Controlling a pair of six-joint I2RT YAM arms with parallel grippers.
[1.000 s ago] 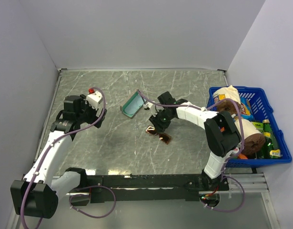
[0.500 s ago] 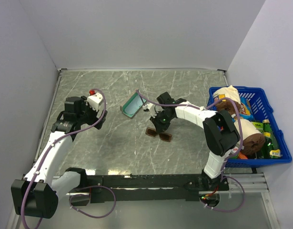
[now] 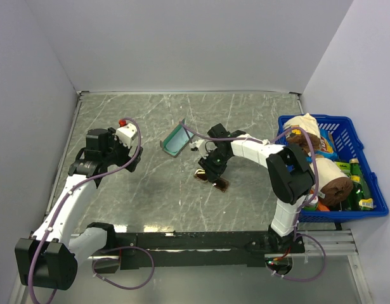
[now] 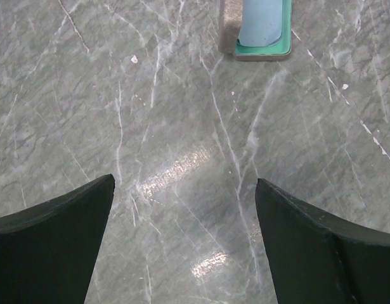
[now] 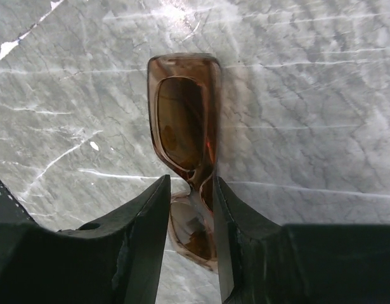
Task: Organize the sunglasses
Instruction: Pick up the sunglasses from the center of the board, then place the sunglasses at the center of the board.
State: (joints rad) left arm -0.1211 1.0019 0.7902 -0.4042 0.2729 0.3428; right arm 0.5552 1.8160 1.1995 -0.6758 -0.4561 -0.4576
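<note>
The sunglasses (image 3: 212, 180), with amber-brown lenses, lie folded on the grey marble table, right of centre. My right gripper (image 3: 214, 167) is down over them. In the right wrist view its two fingers close on the bridge of the sunglasses (image 5: 182, 120), one lens sticking out ahead of the right gripper (image 5: 189, 185). The open grey-brown case (image 3: 176, 140) with a teal lining and a light blue cloth inside lies just left of them, and it shows at the top of the left wrist view (image 4: 255, 28). My left gripper (image 4: 185, 240) is open and empty over bare table at the left (image 3: 127, 158).
A blue basket (image 3: 367, 166) with bottles, a roll and packets stands at the right edge of the table. White walls close the table at the back and left. A red-tipped white piece (image 3: 123, 130) sits on my left arm.
My right gripper has come down and slightly left onto the sunglasses and narrowed around their bridge. The sunglasses, the case and my left arm have barely moved.
</note>
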